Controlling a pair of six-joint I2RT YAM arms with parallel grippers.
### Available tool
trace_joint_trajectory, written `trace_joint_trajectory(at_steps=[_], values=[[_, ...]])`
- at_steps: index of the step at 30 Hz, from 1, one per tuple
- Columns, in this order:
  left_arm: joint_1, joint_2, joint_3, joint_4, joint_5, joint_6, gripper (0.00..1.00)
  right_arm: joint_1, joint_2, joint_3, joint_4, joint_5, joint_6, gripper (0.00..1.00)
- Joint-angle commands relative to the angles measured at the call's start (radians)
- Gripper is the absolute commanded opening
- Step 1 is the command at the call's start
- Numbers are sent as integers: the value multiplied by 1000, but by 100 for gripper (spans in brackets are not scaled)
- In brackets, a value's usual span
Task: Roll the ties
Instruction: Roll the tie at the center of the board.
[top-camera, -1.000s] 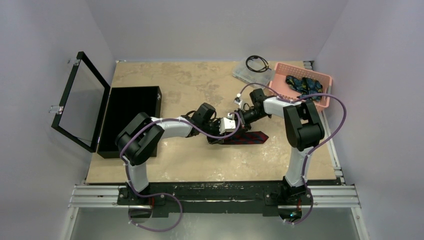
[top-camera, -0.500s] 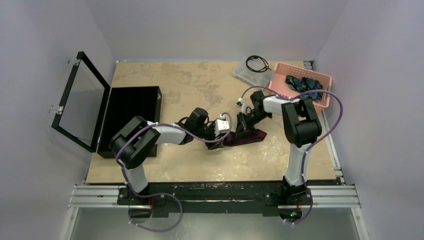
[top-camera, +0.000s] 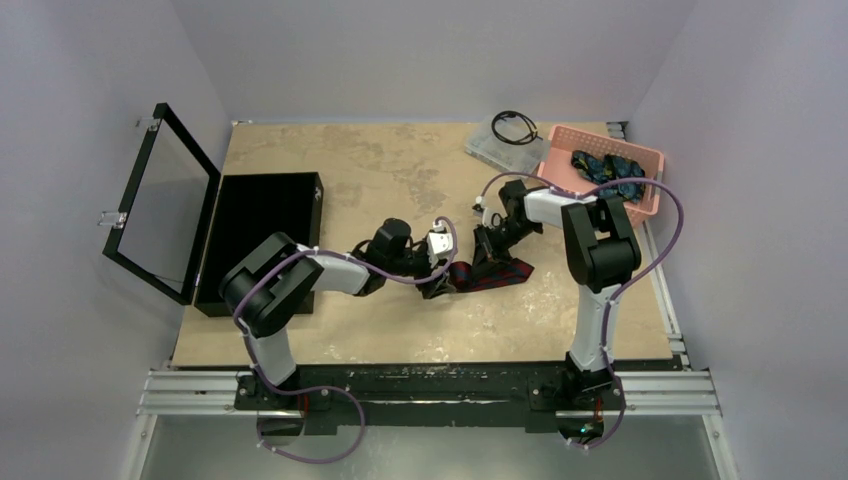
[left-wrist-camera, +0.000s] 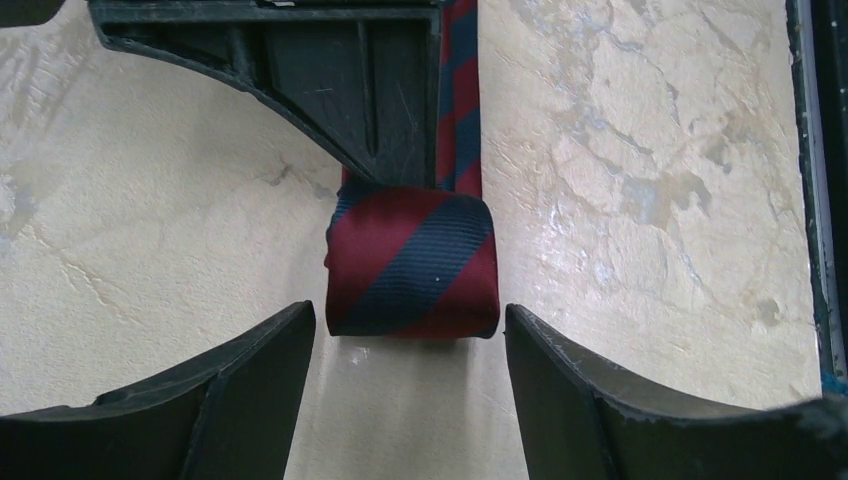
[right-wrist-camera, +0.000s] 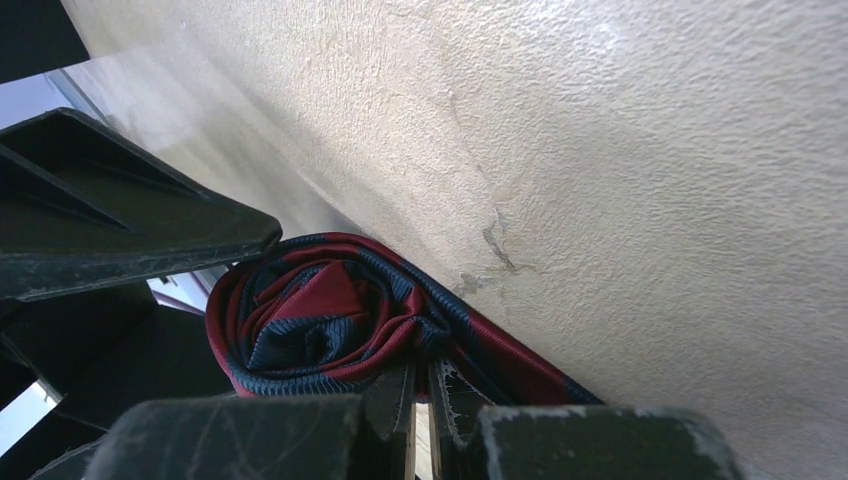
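The maroon tie with navy stripes (top-camera: 497, 272) lies mid-table, its left part wound into a roll (left-wrist-camera: 412, 262). My left gripper (top-camera: 438, 283) is open and low on the table. Its fingers (left-wrist-camera: 250, 390) flank empty table just short of the roll without touching it. My right gripper (top-camera: 481, 258) is at the roll's far side, shut on a fold of the tie (right-wrist-camera: 330, 320) right beside the roll. The dark blue and teal ties (top-camera: 607, 168) lie bunched in the pink basket (top-camera: 650, 202).
A black case (top-camera: 258, 240) with its lid (top-camera: 160, 205) open stands at the left. A clear plastic box (top-camera: 490, 148) with a coiled black cable (top-camera: 513, 127) on it sits at the back, next to the basket. Purple cables loop over both arms.
My left gripper has opened wider and let go of the roll. The roll now sits a little further right, and the flat part of the tie is shorter. My right gripper has moved down and a little sideways, still shut.
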Motion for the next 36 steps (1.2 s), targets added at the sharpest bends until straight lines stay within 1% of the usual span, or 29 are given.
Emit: trace_joint_trajectory(at_steps=[1, 4, 7, 10, 11, 14, 17, 18, 20, 21, 23, 24, 26, 31, 36], values=[[-5, 42, 14, 141, -28, -107, 69, 7, 89, -35, 66, 265, -66, 0], [-27, 82, 50, 153, -58, -116, 68, 10, 94, -31, 71, 247, -65, 0], [-44, 114, 90, 124, -88, -94, 61, 14, 106, -25, 86, 223, -54, 0], [-31, 128, 116, 71, -123, -63, 40, 20, 127, 4, 105, 198, -41, 0], [-18, 127, 117, 52, -112, -54, 36, 21, 133, 16, 113, 196, -36, 0], [21, 108, 95, -10, -50, 24, 31, 21, 161, 65, 126, 189, -35, 0], [44, 76, 51, -17, -12, 111, 29, 23, 168, 97, 142, 176, -34, 0], [48, 68, 43, -21, 0, 125, 28, 23, 165, 101, 152, 176, -7, 0], [50, 53, 39, -28, -3, 129, 28, 25, 162, 105, 173, 172, 3, 0], [52, 47, 41, -27, -9, 118, 33, 27, 162, 108, 179, 173, 7, 0], [63, 46, 49, 2, -13, 51, 52, 29, 162, 109, 189, 164, 14, 0], [73, 49, 52, 27, -11, 14, 58, 30, 159, 105, 197, 166, 18, 0], [84, 56, 57, 75, 5, -31, 65, 31, 151, 88, 228, 169, 18, 0], [84, 102, 97, 101, 87, -3, 66, 31, 111, 27, 303, 192, 14, 0], [64, 115, 87, 124, 84, 16, 62, 31, 112, 11, 316, 195, -3, 0]])
